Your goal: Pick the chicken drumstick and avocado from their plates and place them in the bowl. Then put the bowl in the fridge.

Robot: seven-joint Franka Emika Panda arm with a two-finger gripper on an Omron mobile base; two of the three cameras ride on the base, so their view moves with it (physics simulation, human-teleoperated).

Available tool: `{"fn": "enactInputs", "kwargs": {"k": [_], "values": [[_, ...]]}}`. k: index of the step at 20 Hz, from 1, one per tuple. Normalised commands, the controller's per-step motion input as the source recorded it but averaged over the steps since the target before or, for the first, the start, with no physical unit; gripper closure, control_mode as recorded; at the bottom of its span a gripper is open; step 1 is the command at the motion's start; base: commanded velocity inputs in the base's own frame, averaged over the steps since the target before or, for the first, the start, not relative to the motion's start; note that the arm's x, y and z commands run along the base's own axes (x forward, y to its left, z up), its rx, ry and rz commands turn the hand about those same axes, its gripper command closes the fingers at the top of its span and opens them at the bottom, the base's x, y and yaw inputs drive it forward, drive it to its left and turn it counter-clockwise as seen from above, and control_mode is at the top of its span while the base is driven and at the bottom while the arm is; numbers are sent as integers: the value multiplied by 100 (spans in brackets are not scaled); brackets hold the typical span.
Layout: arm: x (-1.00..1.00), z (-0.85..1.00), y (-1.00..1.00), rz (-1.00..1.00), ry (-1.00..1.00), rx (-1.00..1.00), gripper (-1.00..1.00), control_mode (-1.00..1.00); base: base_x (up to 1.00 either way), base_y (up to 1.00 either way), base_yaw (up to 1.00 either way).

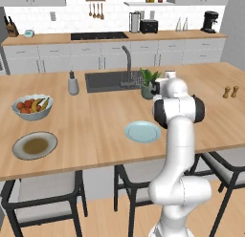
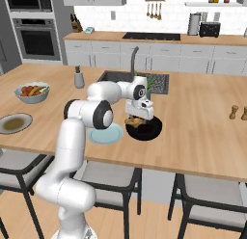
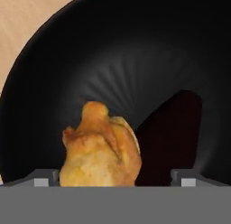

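My gripper [image 2: 136, 118] hangs low over the black bowl [image 2: 153, 132] on the island counter. Its fingertips [image 3: 45, 180] stand wide apart, open. The golden-brown chicken drumstick [image 3: 99, 151] sits between them inside the bowl [image 3: 113, 60], with a clear gap to the right fingertip. A very dark rounded shape beside it looks like the avocado [image 3: 173, 137]. The pale blue plate [image 1: 142, 132] lies bare left of the bowl. The grey plate with the brownish centre [image 1: 34, 145] is at the counter's left end, also bare. The fridge is out of view.
A pale bowl of fruit [image 1: 32, 107] stands behind the grey plate. Further back are a soap bottle [image 1: 72, 84], the sink with its tap [image 1: 125, 64] and a potted plant [image 1: 149, 83]. Two shakers [image 1: 230, 91] stand far right. Stools line the counter's near edge.
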Motion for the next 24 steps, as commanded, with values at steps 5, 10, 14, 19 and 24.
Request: {"fn": "enactInputs", "kwargs": {"k": [5, 10, 14, 19, 24], "values": [[-15, 47, -31, 0, 0, 0, -100, -100, 0, 0, 0], [-21, 21, -34, 0, 0, 0, -100, -100, 0, 0, 0], [-39, 0, -39, 0, 0, 0, -100, -100, 0, 0, 0], [-48, -5, -42, 0, 0, 0, -100, -100, 0, 0, 0], [0, -25, -34, 0, 0, 0, -100, -100, 0, 0, 0]]}}
